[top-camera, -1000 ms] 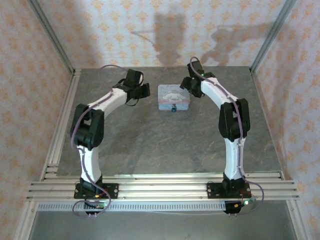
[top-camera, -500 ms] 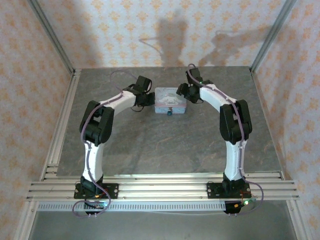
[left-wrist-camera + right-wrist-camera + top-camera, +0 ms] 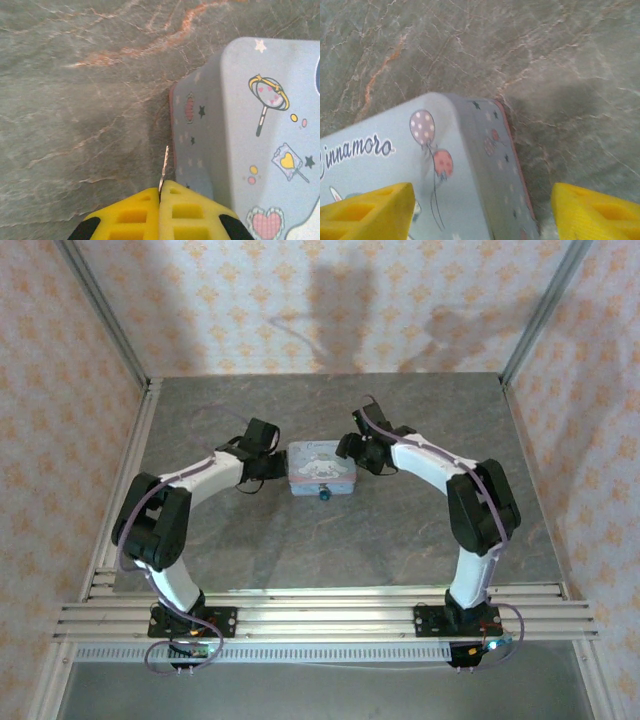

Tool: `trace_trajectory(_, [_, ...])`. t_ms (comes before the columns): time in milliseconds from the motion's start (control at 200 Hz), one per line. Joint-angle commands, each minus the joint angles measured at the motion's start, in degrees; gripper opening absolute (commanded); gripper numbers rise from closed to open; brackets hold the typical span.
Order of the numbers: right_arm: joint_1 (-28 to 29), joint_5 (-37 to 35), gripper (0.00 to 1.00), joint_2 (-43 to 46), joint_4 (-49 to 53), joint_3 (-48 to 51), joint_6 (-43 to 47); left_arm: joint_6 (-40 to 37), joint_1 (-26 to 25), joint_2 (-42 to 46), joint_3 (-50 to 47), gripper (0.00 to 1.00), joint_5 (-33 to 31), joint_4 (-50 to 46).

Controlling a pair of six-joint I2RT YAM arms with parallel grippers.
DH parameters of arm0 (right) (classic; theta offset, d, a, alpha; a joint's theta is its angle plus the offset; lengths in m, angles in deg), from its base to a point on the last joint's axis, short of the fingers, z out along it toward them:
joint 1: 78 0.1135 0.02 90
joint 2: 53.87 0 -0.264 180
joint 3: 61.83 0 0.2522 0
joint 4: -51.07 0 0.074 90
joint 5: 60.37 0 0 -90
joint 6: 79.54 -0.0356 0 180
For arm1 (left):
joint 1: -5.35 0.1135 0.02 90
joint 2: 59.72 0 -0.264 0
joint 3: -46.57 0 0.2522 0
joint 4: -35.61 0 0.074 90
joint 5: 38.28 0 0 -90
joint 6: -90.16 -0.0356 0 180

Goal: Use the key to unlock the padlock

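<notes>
My left hand (image 3: pixel 160 194) is closed, its yellow fingers pressed together on a thin metal sliver that sticks out ahead of them, which I take for the key (image 3: pixel 163 167). The sliver points along the left end wall of the pale-blue tin (image 3: pixel 260 125), just beside it; I cannot tell whether it touches. My right hand (image 3: pixel 480 212) is open wide, one finger over the tin's lid and the other out over the bare tabletop (image 3: pixel 560 60), so it straddles the tin's right end without gripping it. From above, the padlock (image 3: pixel 325 496) sits as a tiny teal spot at the middle of the tin's near side, apart from both hands. As I judge it, the key is in hand but has not yet reached the lock. Left to do: bring it round to the near side, insert it and turn.
</notes>
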Motion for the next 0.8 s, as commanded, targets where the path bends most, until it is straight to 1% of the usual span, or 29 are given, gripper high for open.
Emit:
trace_trajectory(0, [-0.08,-7.27,0.74,7.47,4.35,1.78,1.82,-0.87,1.54,4.83,-2.98,0.0,-2.54,0.71])
trace_trajectory(110, [0.78,-11.13,0.74,13.33,3.53,8.05,1.14,-1.69,2.44,9.36,-6.39,0.0,-2.51,0.41])
trace_trajectory(185, [4.19,-15.01,0.73,17.04,2.66,12.97,-0.15,-1.69,2.63,12.67,-8.55,0.0,-3.7,-0.76])
trace_trajectory(240, [9.02,-18.66,0.72,19.09,1.91,16.16,-1.62,-1.8,2.69,15.27,-10.41,0.0,-3.53,-1.0])
trace_trajectory(315, [16.14,-21.96,0.72,19.02,0.9,18.59,-4.3,-1.71,2.72,19.62,-13.49,0.0,-2.8,-0.75])
trace_trajectory(390, [22.87,-24.34,0.71,16.4,-0.22,18.32,-6.24,-1.63,2.72,24.29,-16.13,0.0,-2.15,-1.2])
trace_trajectory(460, [27.14,-25.49,0.71,12.14,-0.64,15.53,-6.61,-1.42,2.72,28.53,-18.19,0.0,-1.2,-2.22])
trace_trajectory(540, [28.46,-25.27,0.7,7.62,-0.46,11.69,-5.83,-0.94,2.64,32.59,-19.57,0.0,0.35,-4.13])
trace_trajectory(601, [28.45,-24.88,0.67,4.62,-0.54,9.04,-4.94,-0.94,2.63,34.97,-19.9,0.0,0.69,-6.01])
trace_trajectory(681, [28.48,-25.19,0.62,1.48,-0.64,5.97,-3.58,-1.66,2.63,36.92,-20.54,0.0,2.12,-7.28])
trace_trajectory(796, [28.38,-26.62,0.59,-1.67,0.21,2.86,-3.01,-2.37,2.69,38.47,-22.19,0.0,4.22,-7.17])
